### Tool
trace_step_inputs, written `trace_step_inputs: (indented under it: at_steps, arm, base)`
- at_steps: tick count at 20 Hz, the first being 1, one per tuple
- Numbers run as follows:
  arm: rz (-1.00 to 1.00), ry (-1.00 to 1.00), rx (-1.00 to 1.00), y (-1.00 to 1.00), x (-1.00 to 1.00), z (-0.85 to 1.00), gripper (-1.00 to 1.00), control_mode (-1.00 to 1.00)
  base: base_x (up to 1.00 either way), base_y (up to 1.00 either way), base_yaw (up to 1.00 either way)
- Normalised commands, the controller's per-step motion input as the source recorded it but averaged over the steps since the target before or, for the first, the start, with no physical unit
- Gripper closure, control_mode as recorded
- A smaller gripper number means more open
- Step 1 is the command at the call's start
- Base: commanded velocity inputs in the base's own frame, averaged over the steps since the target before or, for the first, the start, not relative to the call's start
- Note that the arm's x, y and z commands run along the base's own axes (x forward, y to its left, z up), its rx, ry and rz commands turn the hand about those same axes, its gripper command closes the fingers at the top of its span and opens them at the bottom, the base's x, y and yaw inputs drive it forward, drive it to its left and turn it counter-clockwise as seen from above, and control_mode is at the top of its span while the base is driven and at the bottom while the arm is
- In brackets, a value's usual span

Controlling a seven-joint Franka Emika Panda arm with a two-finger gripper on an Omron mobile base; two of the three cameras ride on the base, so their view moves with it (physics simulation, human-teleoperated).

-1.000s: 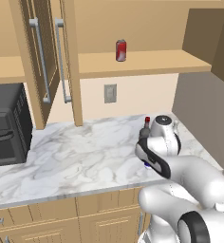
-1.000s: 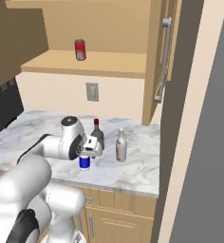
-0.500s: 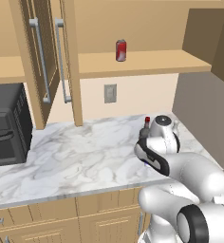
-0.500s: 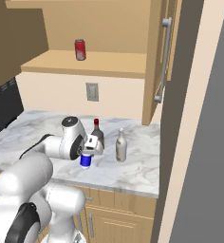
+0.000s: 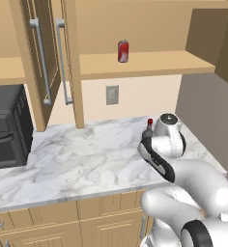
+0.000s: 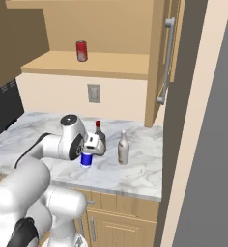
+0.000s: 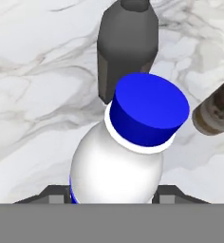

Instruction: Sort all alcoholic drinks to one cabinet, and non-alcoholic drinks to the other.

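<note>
Between the fingers (image 7: pixel 113 197) is the white bottle (image 7: pixel 121 163), upright just above the marble surface (image 7: pixel 33 76); they are closed on its body. Just beyond it stands the dark grey bottle (image 7: pixel 128 45), with the beige bottle (image 7: pixel 213 111) to one side, so a straight lift looks clear.

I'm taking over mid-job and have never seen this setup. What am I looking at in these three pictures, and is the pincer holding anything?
It is a white robot arm on a driving base, in a rendered kitchen. Two pictures come from cameras on the base, behind the arm to its left and right. The third looks along the pincer itself. On the marble counter stand a dark grey bottle with a red cap and a pale beige bottle. A red can already sits on the open cabinet shelf above. The pincer has closed on a white bottle with a blue cap, which is just being lifted.
</note>
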Motion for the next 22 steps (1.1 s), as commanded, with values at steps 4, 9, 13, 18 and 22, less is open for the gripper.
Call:
trace_step_inputs:
  at_steps: [4,9,13,18,22]
  arm:
    - [0.00,0.00,0.00,0.00,-0.73,1.00,1.00,-1.00]
    - [0.00,-0.03,0.00,0.00,-0.37,1.00,1.00,-1.00]
    - [0.00,-0.20,-0.04,0.00,-0.16,0.90,1.00,-1.00]
    - [0.00,-0.14,-0.01,0.00,-0.12,1.00,1.00,-1.00]
    - [0.00,-0.01,0.00,0.00,-0.03,1.00,1.00,-1.00]
  base:
    - [0.00,0.00,0.00]
    - [0.00,0.00,0.00]
    - [0.00,0.00,0.00]
    - [0.00,0.00,0.00]
    - [0.00,0.00,0.00]
